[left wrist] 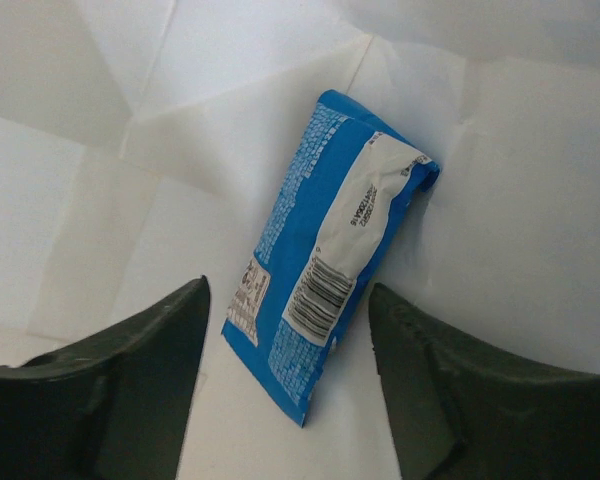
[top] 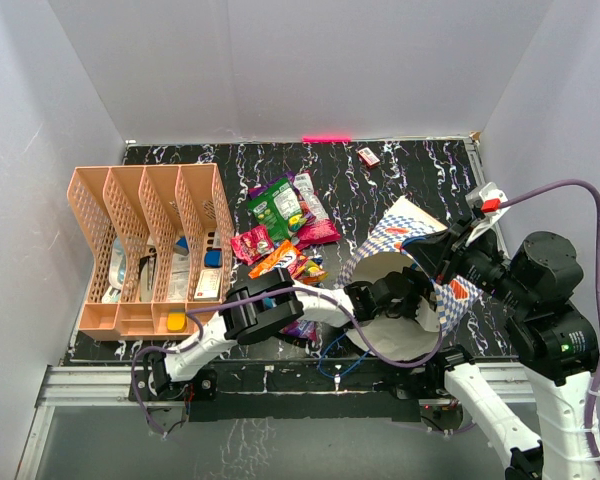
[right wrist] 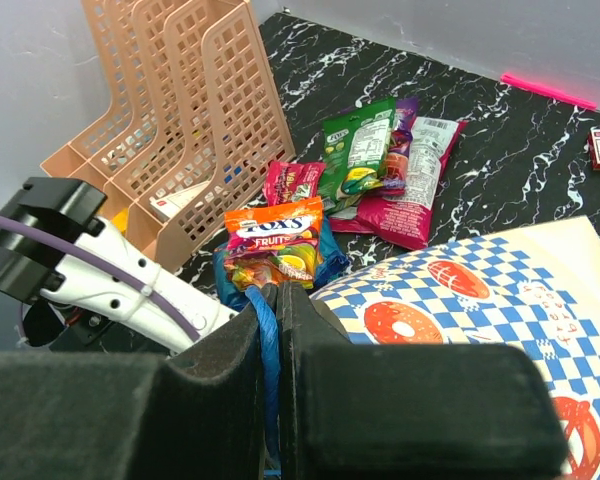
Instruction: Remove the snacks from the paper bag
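Observation:
The paper bag (top: 405, 235) lies on its side, chequered blue and white outside, its white mouth facing the arms. My left gripper (top: 395, 296) reaches inside it. In the left wrist view the left gripper (left wrist: 288, 300) is open, its fingers either side of the lower corner of a blue snack packet (left wrist: 330, 250) lying on the white bag floor, not pinching it. My right gripper (right wrist: 278, 292) is shut on the bag's blue cord handle (right wrist: 270, 340), above the bag (right wrist: 480, 310). Several snacks (top: 280, 225) lie on the table left of the bag: orange (right wrist: 275, 225), green (right wrist: 360, 150), magenta (right wrist: 420, 190), red (right wrist: 292, 182).
A peach lattice organizer (top: 150, 250) stands at the left, holding papers and small blocks. A small red-and-white box (top: 368, 157) lies near the back wall. White walls enclose the black marbled table (top: 420, 175). The left arm (right wrist: 110, 280) crosses in front of the snack pile.

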### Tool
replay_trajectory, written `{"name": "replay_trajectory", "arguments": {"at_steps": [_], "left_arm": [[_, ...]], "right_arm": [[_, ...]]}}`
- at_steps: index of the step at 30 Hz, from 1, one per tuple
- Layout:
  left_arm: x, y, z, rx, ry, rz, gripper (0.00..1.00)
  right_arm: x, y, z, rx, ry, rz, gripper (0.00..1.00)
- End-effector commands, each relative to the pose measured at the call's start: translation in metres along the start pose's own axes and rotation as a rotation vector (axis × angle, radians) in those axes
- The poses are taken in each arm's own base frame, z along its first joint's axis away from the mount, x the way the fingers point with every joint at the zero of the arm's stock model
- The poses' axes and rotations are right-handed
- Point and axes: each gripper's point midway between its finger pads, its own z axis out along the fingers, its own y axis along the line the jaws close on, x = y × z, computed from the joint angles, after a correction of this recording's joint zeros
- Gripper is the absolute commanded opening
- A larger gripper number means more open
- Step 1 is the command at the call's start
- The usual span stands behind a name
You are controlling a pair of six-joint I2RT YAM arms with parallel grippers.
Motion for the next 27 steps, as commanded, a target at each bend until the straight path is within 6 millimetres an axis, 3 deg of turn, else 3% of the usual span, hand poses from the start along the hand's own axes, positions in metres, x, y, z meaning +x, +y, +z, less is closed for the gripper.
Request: {"name": "replay_trajectory", "arguments": {"at_steps": [1, 5, 11, 17, 27], "left_arm": [[0.034, 0.009, 0.011, -0.043, 0.098, 0.033, 0.46], [0.038, 0.031, 0.015, -0.092, 0.128, 0.03, 0.31], [0.024, 0.052, -0.002, -0.099, 0.116, 0.001, 0.04], [-0.002, 0.064, -0.034, -0.082, 0.052, -0.129, 0.0], [-0.024, 0.042, -0.085, -0.021, 0.036, -0.15, 0.0]], "right_arm": [[-0.028, 0.012, -0.006, -0.035, -0.074, -0.043, 0.08], [-0.029, 0.012, -0.008, -0.029, -0.076, -0.04, 0.08], [-0.026, 0.007, -0.013, 0.013, -0.076, -0.057, 0.08], [-0.019, -0.01, -0.018, 0.105, -0.073, -0.1, 0.08], [-0.03, -0.026, -0.025, 0.219, -0.129, -0.095, 0.08]]}}
